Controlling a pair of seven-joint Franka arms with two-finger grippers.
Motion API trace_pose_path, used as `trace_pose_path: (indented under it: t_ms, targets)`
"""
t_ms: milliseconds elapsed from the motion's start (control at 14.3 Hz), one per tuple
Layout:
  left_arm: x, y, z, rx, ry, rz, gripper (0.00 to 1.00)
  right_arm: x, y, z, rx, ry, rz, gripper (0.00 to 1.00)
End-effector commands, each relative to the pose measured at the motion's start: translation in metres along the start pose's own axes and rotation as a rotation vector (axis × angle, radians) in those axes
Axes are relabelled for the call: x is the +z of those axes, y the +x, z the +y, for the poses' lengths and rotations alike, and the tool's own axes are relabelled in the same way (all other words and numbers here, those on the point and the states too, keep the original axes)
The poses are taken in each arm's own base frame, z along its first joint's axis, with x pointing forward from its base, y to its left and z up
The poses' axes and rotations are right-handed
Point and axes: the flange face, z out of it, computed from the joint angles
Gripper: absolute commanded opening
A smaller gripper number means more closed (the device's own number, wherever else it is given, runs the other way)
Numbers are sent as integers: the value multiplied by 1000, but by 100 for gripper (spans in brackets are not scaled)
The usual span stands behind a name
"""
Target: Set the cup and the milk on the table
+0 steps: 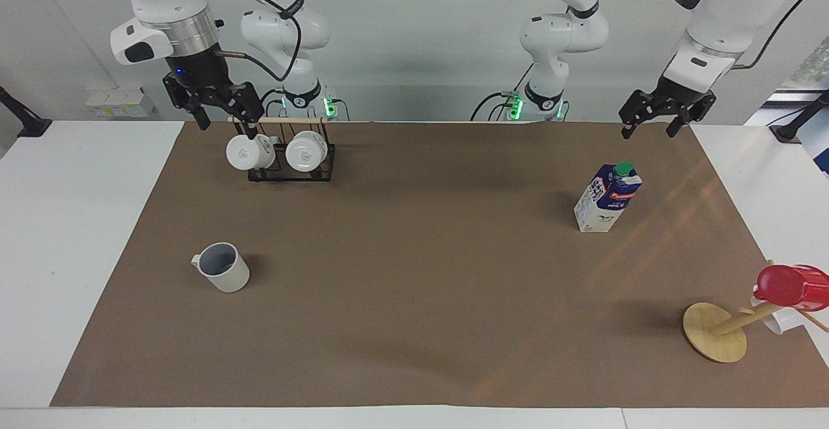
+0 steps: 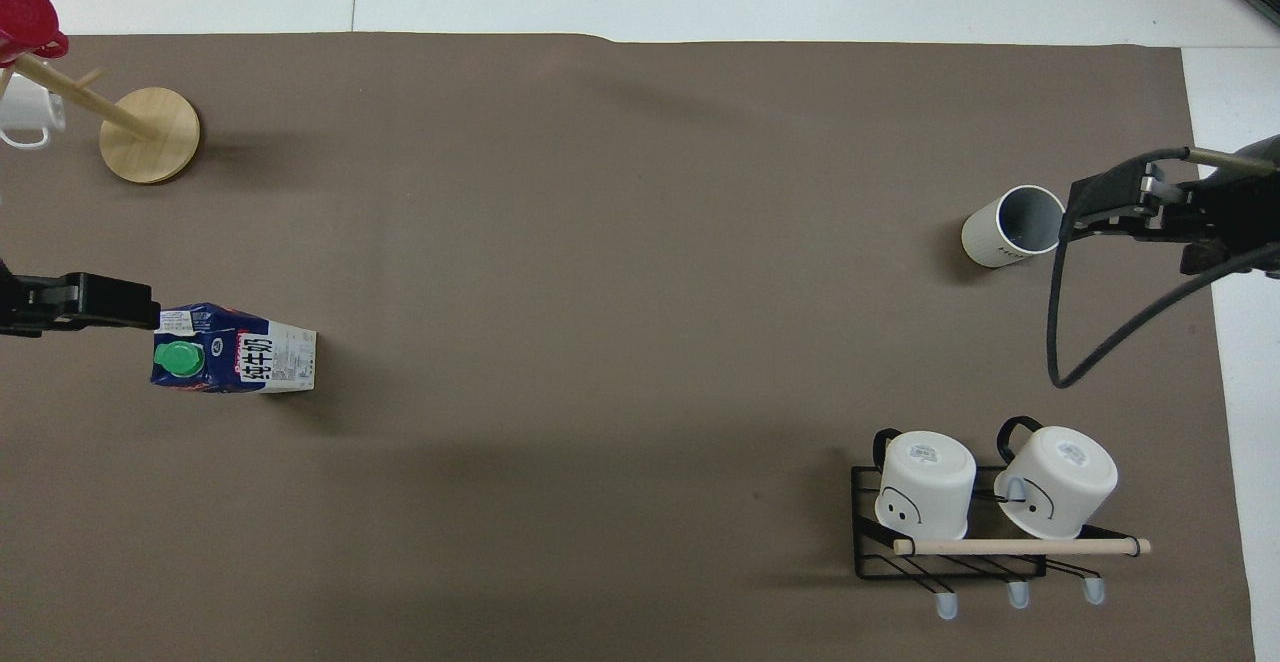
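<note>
- Brown paper is covering the white worktop [image 1: 78, 234]; both tools are hanging raised and spread, holding nothing.
- Cup [image 1: 223, 267] is standing upright toward the right arm's end, handle pointing toward that end.
- Milk carton [image 1: 607, 197] is standing toward the left arm's end, long axis vertical, green cap up.
- Risk: right tool [image 1: 223, 108] is hanging high, clear of the mug rack [image 1: 291, 153]; a descending left tool [image 1: 654, 118] could be tipping the tall carton.

One camera sits high across the table [image 1: 39, 234], facing the two robots and looking down at a slant over the whole tabletop. The other hangs above the robots' end, looking forward and steeply down, somewhat closer in. Both share the brown paper sheet [image 1: 414, 299], seen half a turn apart.
</note>
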Motion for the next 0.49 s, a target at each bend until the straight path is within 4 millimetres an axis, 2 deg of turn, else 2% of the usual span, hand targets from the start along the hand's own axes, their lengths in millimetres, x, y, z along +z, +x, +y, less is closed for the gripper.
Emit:
trace_pose_path:
  t_ms: [0,421]
  targets:
    - [-4,1,-3,-7,-2,-7,100,0,1,3,-19,20,6,100]
    - [-4,1,-3,-7,-2,-7,100,0,1,4,-22,12,7,100]
